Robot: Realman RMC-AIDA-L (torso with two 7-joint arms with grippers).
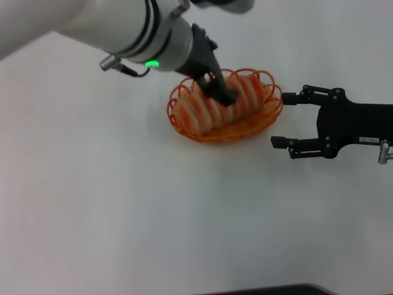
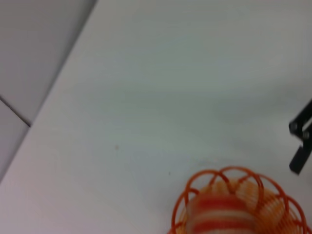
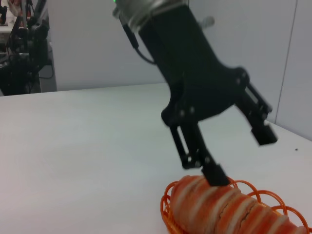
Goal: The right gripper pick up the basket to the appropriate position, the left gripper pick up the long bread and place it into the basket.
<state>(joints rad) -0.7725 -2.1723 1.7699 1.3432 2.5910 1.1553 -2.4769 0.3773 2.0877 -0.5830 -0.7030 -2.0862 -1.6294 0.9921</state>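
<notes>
Two grippers show in the head view, and the long bread lies inside the basket in the upper middle of the frame. The long axis of the bread runs diagonally, from the lower left end of the basket up to its upper right end, and the oval basket is stretched along the same line. The bread fills almost the whole length of the basket.

The left gripper comes from the upper left of the frame and stands over the middle of the bread. In the right wrist view its fingers are spread apart — one fingertip is at the top of the bread, the other fingertip hangs free in the air on the other side, so the bread is not clamped.

The right gripper is at the right edge of the frame, just beside the right end of the basket. Its two fingers are apart; the upper one reaches almost to the scalloped rim, and I cannot tell if it touches. Between its fingers is only the white table.
</notes>
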